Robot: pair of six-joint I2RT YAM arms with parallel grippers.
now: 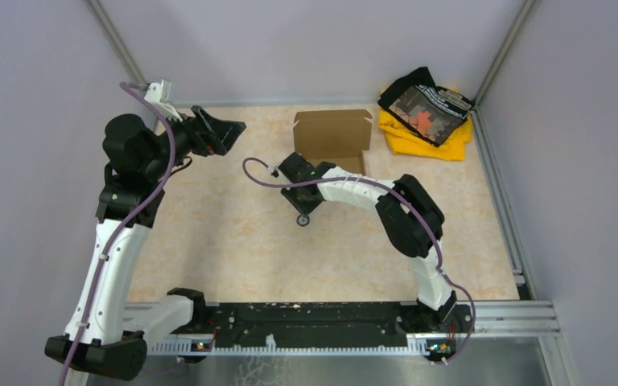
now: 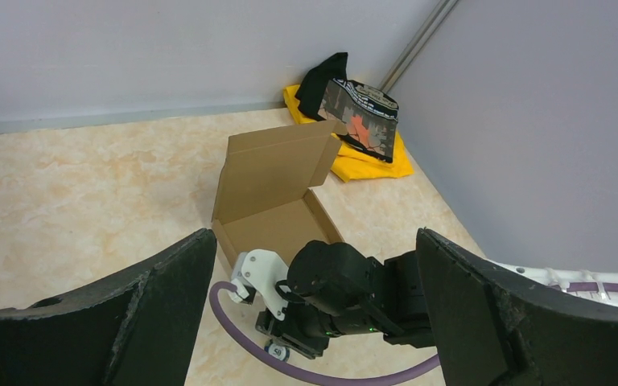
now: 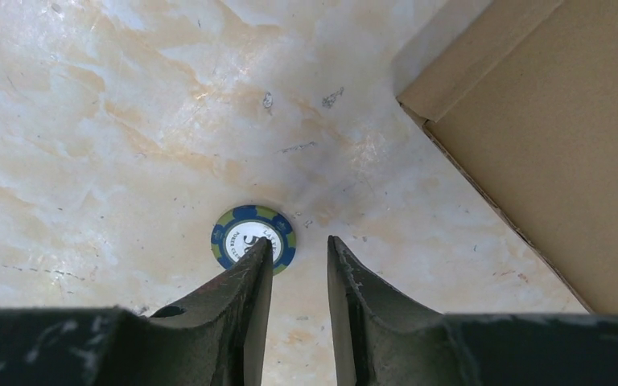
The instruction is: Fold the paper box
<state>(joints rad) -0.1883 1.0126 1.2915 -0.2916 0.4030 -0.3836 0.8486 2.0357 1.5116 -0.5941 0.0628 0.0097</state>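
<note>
Brown cardboard box (image 1: 331,137) sits at the far side of the bench (image 1: 233,233), lid upright, near yellow cloth (image 1: 426,138). The left fingers (image 2: 153,314) stand wide open; the right fingers (image 3: 249,297), narrowly parted, hold nothing beside a poker chip (image 3: 240,229)

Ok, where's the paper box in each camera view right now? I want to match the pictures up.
Top external: paper box at top centre, lid standing up.
Left wrist: paper box mid-frame, between the two jaws, lid raised.
Right wrist: paper box fills the upper right corner; only one edge and a panel show.
Shared landmark: the poker chip, lying close to the box in all three.
</note>
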